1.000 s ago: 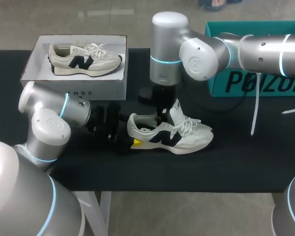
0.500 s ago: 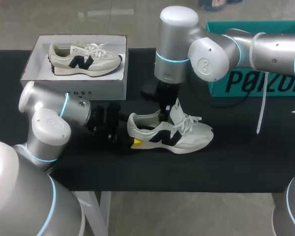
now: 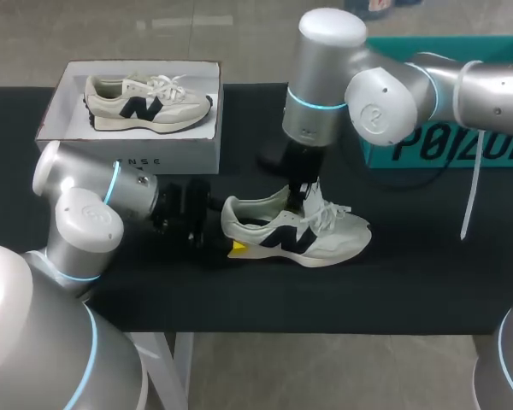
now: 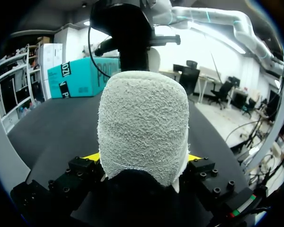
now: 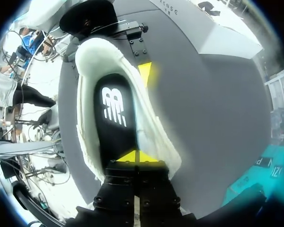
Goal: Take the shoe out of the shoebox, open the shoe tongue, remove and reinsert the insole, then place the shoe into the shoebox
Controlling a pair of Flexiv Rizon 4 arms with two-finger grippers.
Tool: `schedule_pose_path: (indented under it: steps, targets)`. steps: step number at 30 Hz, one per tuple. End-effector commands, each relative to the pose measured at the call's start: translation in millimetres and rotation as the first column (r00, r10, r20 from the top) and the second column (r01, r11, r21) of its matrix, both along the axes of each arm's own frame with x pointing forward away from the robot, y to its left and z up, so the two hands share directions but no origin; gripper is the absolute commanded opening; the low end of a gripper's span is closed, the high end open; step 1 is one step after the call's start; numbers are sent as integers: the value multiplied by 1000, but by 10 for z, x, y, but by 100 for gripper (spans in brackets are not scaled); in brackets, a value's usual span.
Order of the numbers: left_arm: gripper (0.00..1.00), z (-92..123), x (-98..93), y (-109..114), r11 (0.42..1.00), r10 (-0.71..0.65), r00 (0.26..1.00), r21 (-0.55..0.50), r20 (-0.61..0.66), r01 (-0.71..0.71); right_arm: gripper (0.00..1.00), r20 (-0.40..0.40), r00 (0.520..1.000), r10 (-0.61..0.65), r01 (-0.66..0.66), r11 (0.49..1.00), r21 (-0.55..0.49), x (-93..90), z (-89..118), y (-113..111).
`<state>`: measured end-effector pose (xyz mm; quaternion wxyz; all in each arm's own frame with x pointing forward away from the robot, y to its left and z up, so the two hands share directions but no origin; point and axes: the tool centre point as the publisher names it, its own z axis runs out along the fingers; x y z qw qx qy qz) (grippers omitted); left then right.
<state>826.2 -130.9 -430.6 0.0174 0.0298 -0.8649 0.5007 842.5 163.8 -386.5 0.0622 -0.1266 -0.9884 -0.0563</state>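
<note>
The cream shoe (image 3: 295,232) with dark side panels lies on its sole on the black surface (image 3: 410,273), toe toward the right arm's side. Behind it stand an open white shoebox (image 3: 167,152), holding a second shoe (image 3: 145,102) of the same kind, and a teal box (image 3: 419,145) further along. The left pincer (image 4: 142,160) clamps the rounded, terry-textured heel (image 4: 142,123) from both sides. The right pincer (image 5: 135,157) hangs over the shoe's opening, its tips pressed together with nothing visible between them. Beneath it lies the smooth black insole (image 5: 114,113), inside the padded collar.
</note>
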Motion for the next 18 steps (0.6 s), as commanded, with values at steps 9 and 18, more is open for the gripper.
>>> schedule_pose_path:
  steps: [9,18]
  targets:
    - [0,-51,7,-21,1000,3,1000,-2,2,-3,0,-10,1000,8,-8,1000,-20,51,-322,256]
    - [0,-51,7,-21,1000,3,1000,-2,2,-3,42,27,999,-34,34,999,-17,101,-361,133]
